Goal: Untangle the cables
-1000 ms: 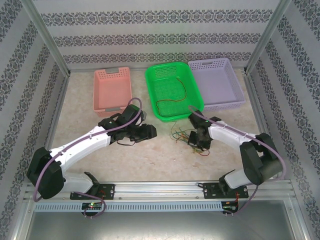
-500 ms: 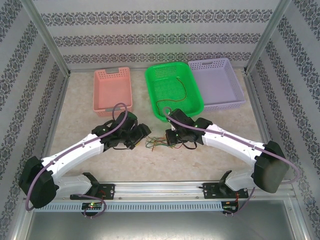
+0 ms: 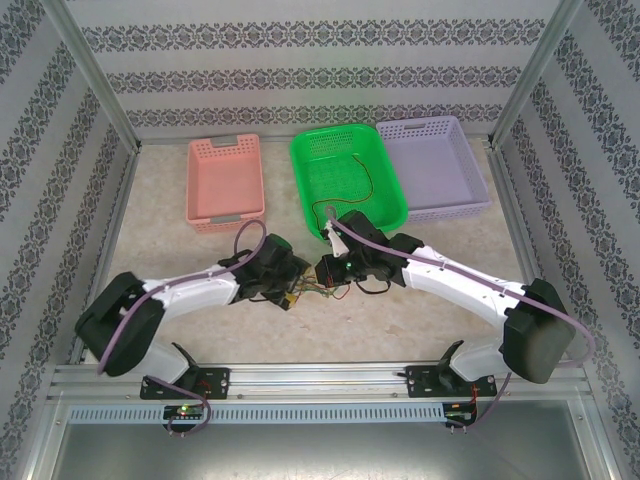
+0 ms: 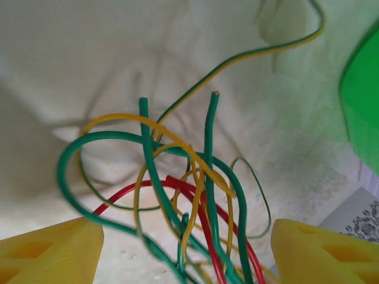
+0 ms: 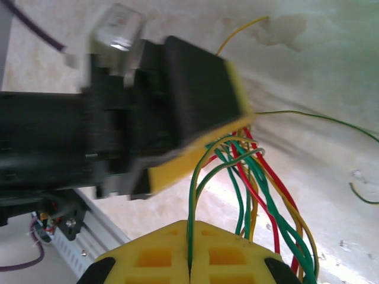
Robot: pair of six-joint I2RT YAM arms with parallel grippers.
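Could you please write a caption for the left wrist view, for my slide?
Open fingers of the left gripper flank a tangle of green, red and yellow cables held above the table.

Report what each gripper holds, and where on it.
Right gripper pinches the cables, a few strands within the tangle. Left gripper holds nothing, jaws open around them.

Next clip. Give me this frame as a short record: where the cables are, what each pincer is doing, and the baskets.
cables: tangled bundle held above the table, between the two pincers
left pincer: open, straddling the bundle
right pincer: shut on a green strand of the bundle
green basket: one dark wire inside
other baskets: pink basket and purple basket, either side of the green one
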